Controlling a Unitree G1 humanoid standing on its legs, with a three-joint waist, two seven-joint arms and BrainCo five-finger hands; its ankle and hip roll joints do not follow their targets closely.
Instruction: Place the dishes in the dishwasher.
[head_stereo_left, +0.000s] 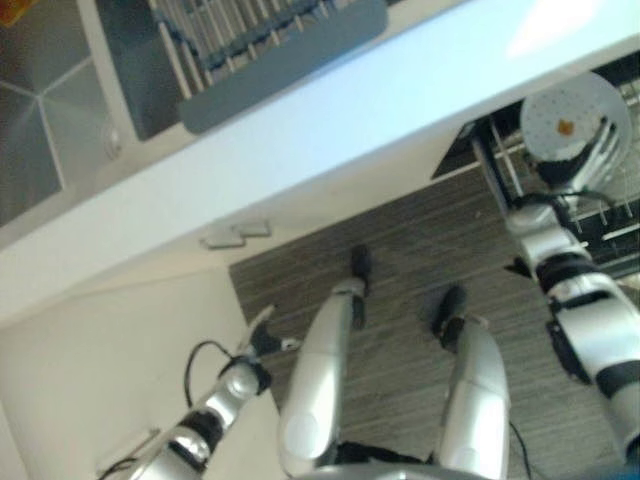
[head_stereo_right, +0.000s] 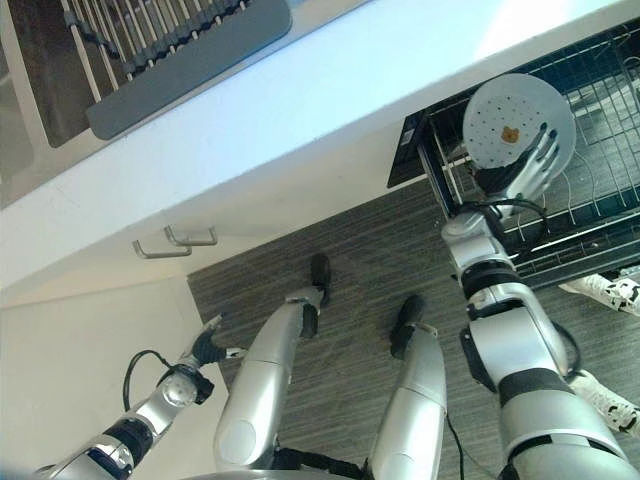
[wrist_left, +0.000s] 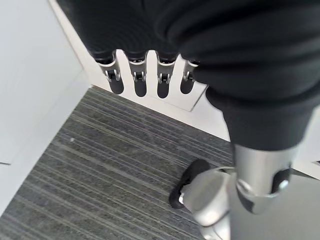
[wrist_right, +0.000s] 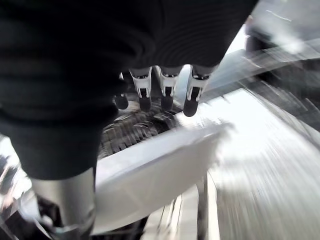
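Note:
A round white plate (head_stereo_right: 510, 120) with a small orange speck is over the pulled-out wire dishwasher rack (head_stereo_right: 600, 200) at the right. My right hand (head_stereo_right: 520, 175) is open at the plate, fingers spread across its face and the thumb behind it. In the right wrist view the plate (wrist_right: 160, 170) lies just past the fingers (wrist_right: 167, 90), with rack wires beneath. My left hand (head_stereo_left: 262, 335) hangs low at the left above the floor, open and holding nothing; its straight fingers (wrist_left: 140, 80) show in the left wrist view.
A white counter (head_stereo_left: 330, 120) crosses the view, with a grey drying rack (head_stereo_left: 270, 40) and a steel sink (head_stereo_left: 40, 130) on it. Cabinet handles (head_stereo_right: 175, 243) sit below the counter edge. A person's white shoes (head_stereo_right: 610, 290) stand beside the dishwasher.

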